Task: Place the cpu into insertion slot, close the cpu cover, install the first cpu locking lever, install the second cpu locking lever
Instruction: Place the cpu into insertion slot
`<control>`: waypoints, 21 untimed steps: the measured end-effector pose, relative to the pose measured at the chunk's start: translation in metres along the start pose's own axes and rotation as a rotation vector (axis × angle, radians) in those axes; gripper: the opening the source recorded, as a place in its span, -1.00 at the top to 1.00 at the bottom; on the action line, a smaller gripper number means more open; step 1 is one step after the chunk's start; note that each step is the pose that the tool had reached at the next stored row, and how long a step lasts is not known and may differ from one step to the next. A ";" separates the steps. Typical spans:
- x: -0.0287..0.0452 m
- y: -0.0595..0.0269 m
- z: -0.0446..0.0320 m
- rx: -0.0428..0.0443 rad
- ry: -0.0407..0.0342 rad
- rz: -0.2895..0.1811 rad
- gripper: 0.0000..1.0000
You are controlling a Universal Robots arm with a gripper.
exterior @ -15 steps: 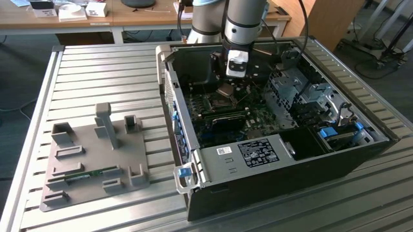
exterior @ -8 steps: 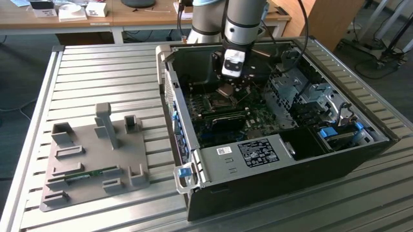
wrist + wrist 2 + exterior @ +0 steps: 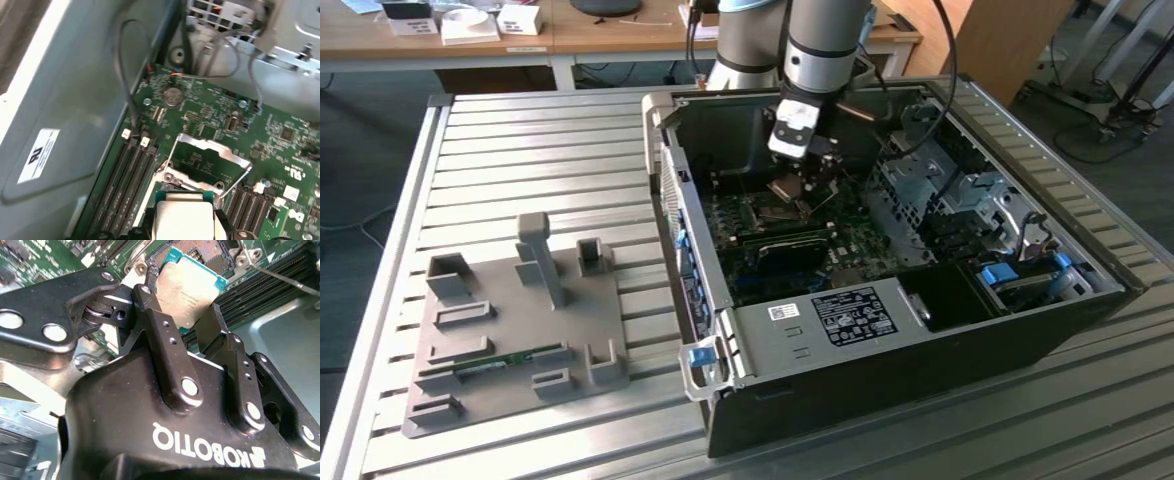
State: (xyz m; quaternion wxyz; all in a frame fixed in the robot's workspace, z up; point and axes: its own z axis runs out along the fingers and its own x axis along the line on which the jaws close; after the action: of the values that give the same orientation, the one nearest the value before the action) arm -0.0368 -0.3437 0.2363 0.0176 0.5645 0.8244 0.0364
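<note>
Pinching cpu [image 3: 192,290] inside pc case [image 3: 961,350], gripper [image 3: 180,302] holds it just over insertion slot [image 3: 197,249]

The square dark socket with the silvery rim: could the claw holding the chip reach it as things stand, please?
Probably yes: the claw holds the silvery square chip close by the socket, whose hinged silvery frame cover stands open.

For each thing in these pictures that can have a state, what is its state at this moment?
gripper: shut on the cpu
cpu: held close to the insertion slot, not seated
insertion slot: uncovered, no chip in it
cpu cover: swung up, open
locking lever: unlatched, raised
computer case: open, side panel off
</note>
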 end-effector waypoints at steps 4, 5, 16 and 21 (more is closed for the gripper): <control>0.0000 0.0000 0.0003 -0.0008 -0.0058 0.072 -0.07; 0.0000 0.0000 0.0004 -0.0011 -0.0072 0.090 -0.07; 0.0000 0.0000 0.0004 -0.0015 -0.0098 0.123 -0.07; 0.0000 0.0000 0.0007 -0.0026 -0.0169 0.211 -0.07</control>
State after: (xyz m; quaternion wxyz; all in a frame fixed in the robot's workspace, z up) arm -0.0368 -0.3437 0.2356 0.0214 0.6485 0.7602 0.0344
